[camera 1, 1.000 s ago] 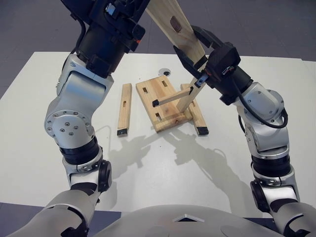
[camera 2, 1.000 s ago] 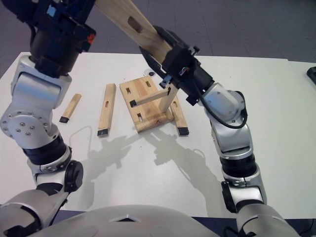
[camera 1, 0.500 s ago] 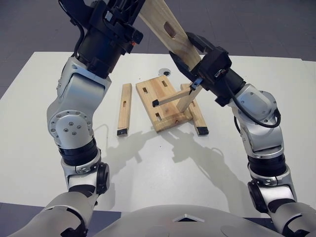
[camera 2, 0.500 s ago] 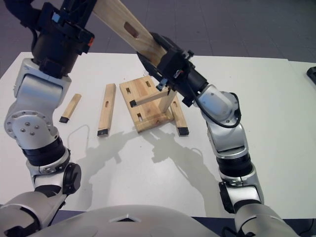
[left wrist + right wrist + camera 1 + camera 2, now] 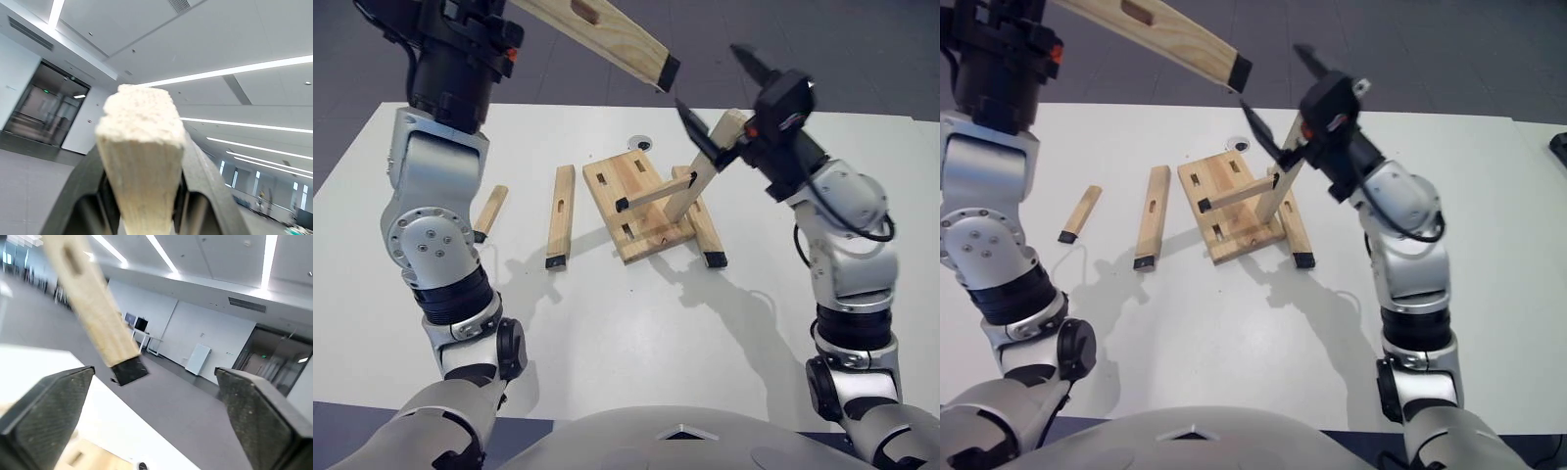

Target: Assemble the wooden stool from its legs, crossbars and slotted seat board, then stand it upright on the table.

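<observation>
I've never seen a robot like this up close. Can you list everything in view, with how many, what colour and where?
table: one, white, under everything.
seat board: one, pale wood, slotted, flat mid-table.
upright leg: one, pale wood, standing tilted in the seat board.
crossbar: one, pale, dark-tipped, jutting from the upright leg.
left loose leg: one, pale, lying left of the board.
right loose leg: one, pale, black-capped, along the board's right side.
short piece: one, pale, far left.
raised leg: one, pale, black-capped, in the air.
left gripper: black, clamped on the raised leg.
right gripper: black, open, raised.
</observation>
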### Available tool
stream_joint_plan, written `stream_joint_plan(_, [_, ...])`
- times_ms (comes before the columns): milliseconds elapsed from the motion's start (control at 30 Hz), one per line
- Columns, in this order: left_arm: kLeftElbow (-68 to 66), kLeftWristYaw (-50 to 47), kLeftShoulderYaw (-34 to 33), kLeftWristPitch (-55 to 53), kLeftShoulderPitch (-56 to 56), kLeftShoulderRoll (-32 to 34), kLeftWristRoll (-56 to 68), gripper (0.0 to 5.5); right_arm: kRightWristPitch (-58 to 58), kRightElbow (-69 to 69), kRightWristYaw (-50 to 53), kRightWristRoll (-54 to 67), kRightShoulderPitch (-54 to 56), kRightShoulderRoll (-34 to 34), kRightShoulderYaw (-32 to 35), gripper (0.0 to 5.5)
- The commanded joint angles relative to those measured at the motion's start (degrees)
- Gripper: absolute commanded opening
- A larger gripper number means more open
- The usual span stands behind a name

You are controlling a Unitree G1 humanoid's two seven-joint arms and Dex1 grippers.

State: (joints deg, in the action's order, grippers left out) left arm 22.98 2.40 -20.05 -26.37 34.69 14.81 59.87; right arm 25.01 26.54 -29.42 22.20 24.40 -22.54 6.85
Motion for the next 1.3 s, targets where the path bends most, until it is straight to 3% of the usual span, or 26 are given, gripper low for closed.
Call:
stream_joint_plan(33, [0.46, -0.56, -7.27, 0.32, -3.52, 6.96, -1.38, 1.04, 10.52, 6.61, -10.81, 17.51, -8.13, -8.87, 7.93, 5.28])
stream_joint_plan(233, [2.05, -0.57, -11.33, -2.51, -10.81, 11.83, 0.03, 1.04, 15.94, 7.81, -13.95, 17.52, -22.65, -13.13, 0.42, 5.4])
stream_joint_plan(500, [3.56, -1.14, -7.29, -3.53, -14.14, 11.34, -2.33, 1.04, 18.89, -6.15, -2.52, 7.51, -24.05, -5.94, -11.02, 5.4])
stream_joint_plan(900, [0.18, -3.21, -2.08, -6.8, -16.43, 11.7, -9.96, 1.04, 21.49, -16.52, -1.18, 4.51, -18.24, -7.21, -9.06, 5.4])
stream_joint_plan(1200, [1.11, -3.05, -2.91, -7.91, -16.94, 9.98, -8.6, 1.04, 22.59, -12.16, -3.74, 7.83, -16.61, -5.04, -9.05, 5.4])
stream_joint_plan(1300, [-0.65, -8.81, -5.59, -9.62, -15.62, 8.64, -7.11, 1.04, 21.47, -15.98, -2.45, 3.94, -15.27, -4.22, -12.16, 5.4])
